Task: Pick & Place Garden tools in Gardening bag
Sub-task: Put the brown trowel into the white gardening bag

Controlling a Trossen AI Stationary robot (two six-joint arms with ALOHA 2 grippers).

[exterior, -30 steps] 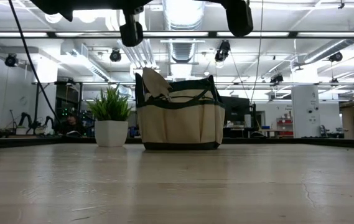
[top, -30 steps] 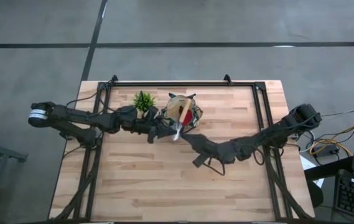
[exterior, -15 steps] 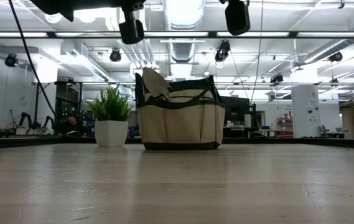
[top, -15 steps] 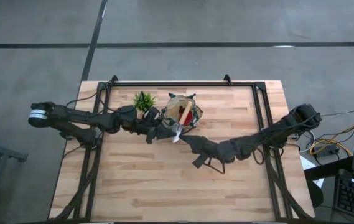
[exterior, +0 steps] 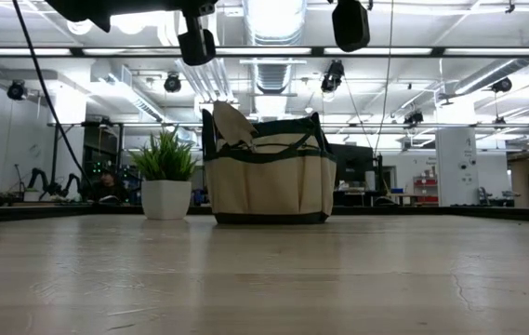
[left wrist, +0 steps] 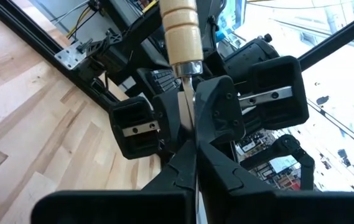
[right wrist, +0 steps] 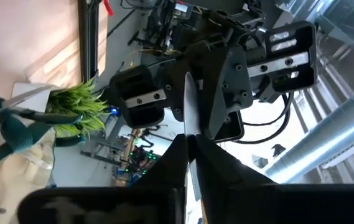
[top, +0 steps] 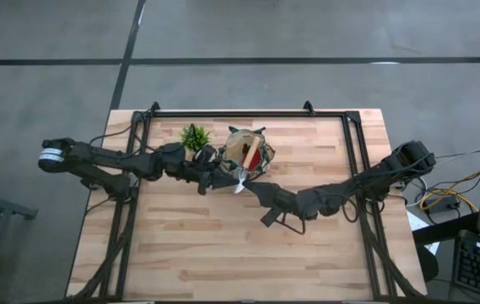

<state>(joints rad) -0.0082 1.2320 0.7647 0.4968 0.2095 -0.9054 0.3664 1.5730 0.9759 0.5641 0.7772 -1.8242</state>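
A trowel (top: pixel 243 167) with a wooden handle (left wrist: pixel 178 28) and a thin metal blade hangs high above the table, at the near rim of the tan gardening bag (top: pixel 233 140). My left gripper (top: pixel 225 178) reaches it from the table's left and my right gripper (top: pixel 249 187) from the right. Both are shut on the blade and face each other. The bag (exterior: pixel 269 181) stands on its base on the table. A tan scoop (exterior: pixel 231 126) sticks up out of it, and a red item (top: pixel 262 157) lies inside. My left gripper (left wrist: pixel 195 152) pinches the trowel's thin metal blade (left wrist: pixel 188 87) between its two fingers, coming level from the table's left. The trowel is lifted clear of table and bag. My right gripper (right wrist: pixel 188 140) pinches the same blade (right wrist: pixel 186 99) between its two fingers, level from the table's right, its fingers (left wrist: pixel 221 112) farther from the wooden handle.
A small green potted plant (top: pixel 194 135) stands on the table just left of the bag, close under my left arm. A black frame rail (top: pixel 248 112) runs along the far edge. The near half of the wooden table (top: pixel 240 253) lies bare.
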